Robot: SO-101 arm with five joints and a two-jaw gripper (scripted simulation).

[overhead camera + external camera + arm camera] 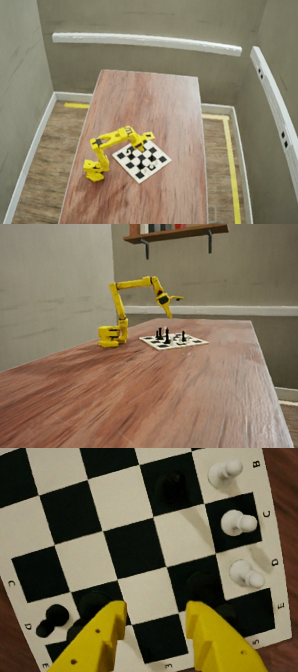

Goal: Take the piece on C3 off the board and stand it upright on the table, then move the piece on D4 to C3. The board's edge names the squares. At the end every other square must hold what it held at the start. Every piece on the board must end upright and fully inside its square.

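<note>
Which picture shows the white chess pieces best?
The wrist view: three white pieces show large along the board's right edge. The top view shows only tiny pale specks; in the exterior view the dark pieces mostly hide them.

Set on the table (145, 98): board (159, 163) just right of the arm's base (91, 176). Hanging above the board's far corner, apart from it: gripper (154, 631) (nothing between the fingers). Along the board's right edge in the wrist view: three pieces (237, 522) in adjoining squares. Near its lower left corner: another piece (53, 619).
</note>
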